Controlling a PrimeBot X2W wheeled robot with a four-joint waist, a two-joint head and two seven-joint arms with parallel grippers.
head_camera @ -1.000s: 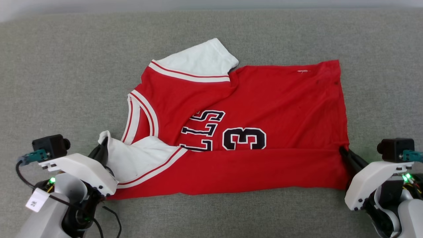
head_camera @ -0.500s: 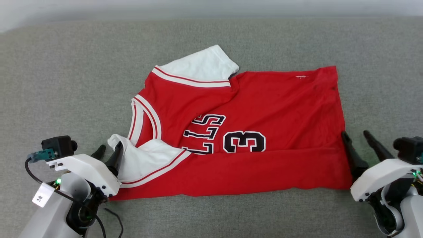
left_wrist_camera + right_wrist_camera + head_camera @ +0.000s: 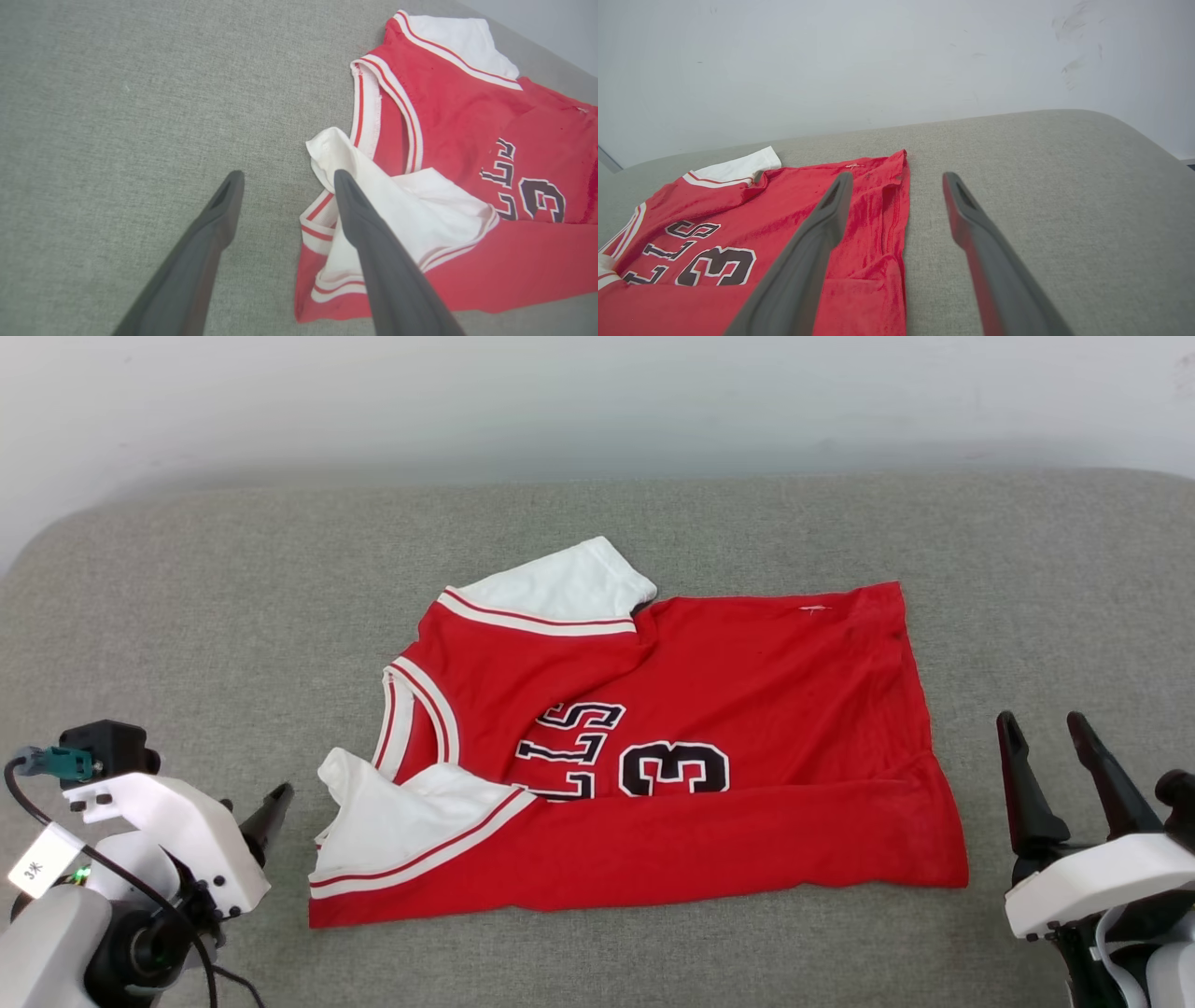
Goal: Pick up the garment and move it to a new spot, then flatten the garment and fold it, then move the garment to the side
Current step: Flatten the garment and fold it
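The garment [image 3: 766, 691], a red jersey with white sleeves, striped trim and black lettering, lies spread on the grey cushion, collar to the left. Its near long edge [image 3: 709, 845] is folded up over the bottom of the lettering, and a white sleeve [image 3: 392, 821] lies crumpled at the near left corner. My left gripper [image 3: 287, 173] stands open just left of that sleeve, holding nothing; one of its fingers [image 3: 271, 807] shows at the lower left. My right gripper [image 3: 1039, 721] is open beside the garment's right hem [image 3: 896, 205], apart from the cloth.
The grey fabric surface [image 3: 187, 616] stretches wide on every side of the garment. A pale wall [image 3: 597, 401] rises behind its far edge. The surface rounds off at the back left corner [image 3: 37, 541] and at the right [image 3: 1134, 126].
Both grippers have opened, let go of the garment's near corners and drawn back outward. The fold stays in place. The head camera has tilted up, so the wall now shows.
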